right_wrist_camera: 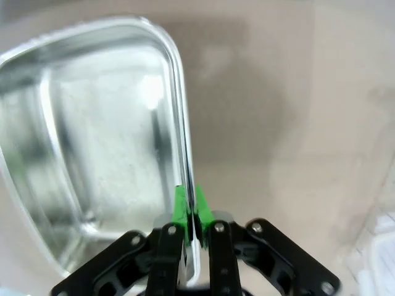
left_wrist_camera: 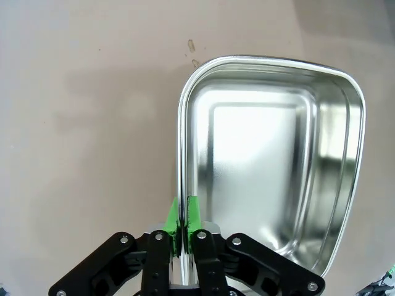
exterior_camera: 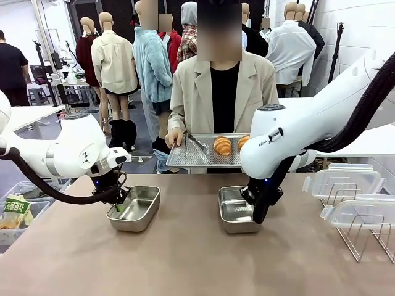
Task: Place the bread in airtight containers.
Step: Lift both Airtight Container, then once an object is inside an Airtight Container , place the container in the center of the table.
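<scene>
Two empty steel airtight containers sit on the brown table: the left container [exterior_camera: 136, 208] [left_wrist_camera: 271, 160] and the right container [exterior_camera: 234, 209] [right_wrist_camera: 92, 142]. My left gripper [exterior_camera: 119, 198] [left_wrist_camera: 184, 216] is shut on the left container's rim, one green pad on each side of the wall. My right gripper [exterior_camera: 258, 209] [right_wrist_camera: 190, 209] is shut the same way on the right container's rim. Two golden bread rolls [exterior_camera: 223, 145] [exterior_camera: 243, 141] lie on a large perforated tray [exterior_camera: 191, 157] that a person holds at the far edge.
Tongs [exterior_camera: 196, 141] rest on the perforated tray. Two translucent lids [exterior_camera: 342, 182] [exterior_camera: 364, 213] lie on a wire rack [exterior_camera: 364, 237] at the right. A bin with a green packet [exterior_camera: 15, 213] stands off the table's left side.
</scene>
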`<state>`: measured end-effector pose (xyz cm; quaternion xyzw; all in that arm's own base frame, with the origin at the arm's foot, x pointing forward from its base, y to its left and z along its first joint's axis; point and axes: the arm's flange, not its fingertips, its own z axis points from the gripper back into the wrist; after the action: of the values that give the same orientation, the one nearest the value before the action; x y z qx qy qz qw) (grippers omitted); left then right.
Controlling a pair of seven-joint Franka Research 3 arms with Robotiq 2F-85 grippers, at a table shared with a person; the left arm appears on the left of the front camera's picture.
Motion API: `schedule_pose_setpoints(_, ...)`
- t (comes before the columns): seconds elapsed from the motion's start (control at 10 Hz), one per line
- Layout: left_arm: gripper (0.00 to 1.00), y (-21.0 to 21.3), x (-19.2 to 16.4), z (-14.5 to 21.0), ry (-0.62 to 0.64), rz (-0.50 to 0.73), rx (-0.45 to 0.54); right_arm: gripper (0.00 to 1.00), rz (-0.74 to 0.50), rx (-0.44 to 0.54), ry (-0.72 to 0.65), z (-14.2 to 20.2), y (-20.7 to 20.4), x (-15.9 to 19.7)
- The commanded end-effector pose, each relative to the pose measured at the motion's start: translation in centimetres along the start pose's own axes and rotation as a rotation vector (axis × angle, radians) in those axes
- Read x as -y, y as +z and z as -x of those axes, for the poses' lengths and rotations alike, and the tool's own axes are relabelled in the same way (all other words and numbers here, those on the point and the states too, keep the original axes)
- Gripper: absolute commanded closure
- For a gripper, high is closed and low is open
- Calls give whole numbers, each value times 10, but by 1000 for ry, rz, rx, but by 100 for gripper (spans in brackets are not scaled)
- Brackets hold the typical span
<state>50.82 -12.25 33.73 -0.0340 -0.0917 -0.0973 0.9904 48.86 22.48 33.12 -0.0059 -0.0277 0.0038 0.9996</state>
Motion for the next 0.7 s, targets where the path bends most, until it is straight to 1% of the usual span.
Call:
schedule_pose_setpoints(0.0, 100, -5, 0, 0, 1, 0, -8, 100, -34, 41, -1, 3, -3, 1)
schedule_pose_setpoints(0.6, 100, -5, 0, 0, 1, 0, -8, 100, -34, 41, -1, 3, -3, 1)
